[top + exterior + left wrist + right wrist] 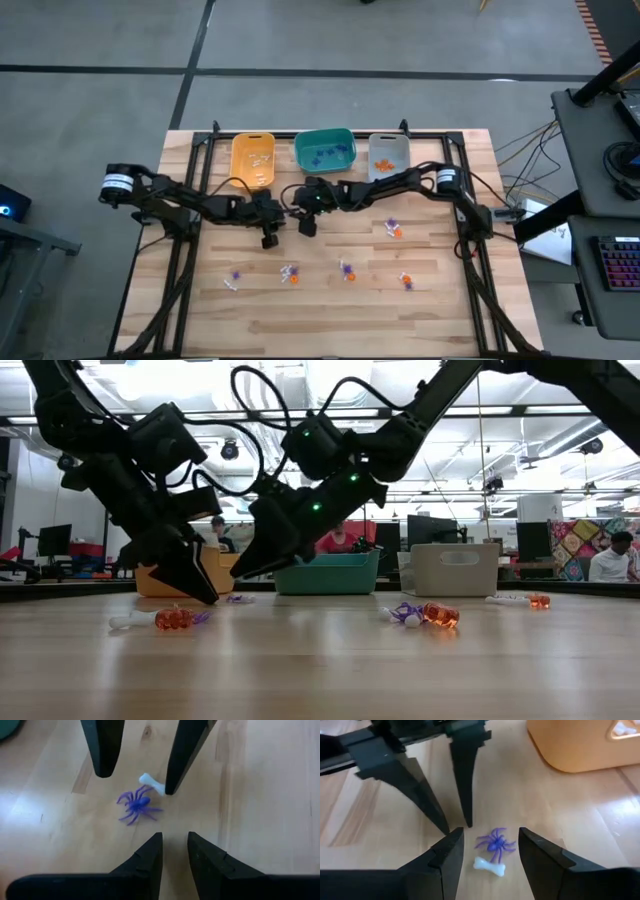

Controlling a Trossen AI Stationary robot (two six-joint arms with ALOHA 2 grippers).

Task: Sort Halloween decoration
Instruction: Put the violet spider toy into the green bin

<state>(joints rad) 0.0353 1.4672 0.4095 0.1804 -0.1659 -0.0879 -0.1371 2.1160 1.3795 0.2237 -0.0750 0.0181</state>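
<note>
Both arms meet near the middle of the tabletop (pixel 330 310), just in front of the bins. Left gripper (pixel 269 238) and right gripper (pixel 307 226) point down, tips close together. Between them lie a purple spider (pixel 137 805) and a small white bone (pixel 151 784), side by side on the wood; the bone sits at one finger of the right gripper, contact uncertain. Right jaws stand wide, straddling the pair, holding nothing. Left jaws are set narrow with a small gap, also empty. Along the far edge: yellow bin (pixel 252 157), teal bin (pixel 324 149) with purple-blue bits inside, grey bin (pixel 389 154) with orange bits. More trinkets are scattered on the near half, among them an orange one (pixel 439 614) and another orange one (pixel 172 619). A person (pixel 609 557) sits far back in the room.
</note>
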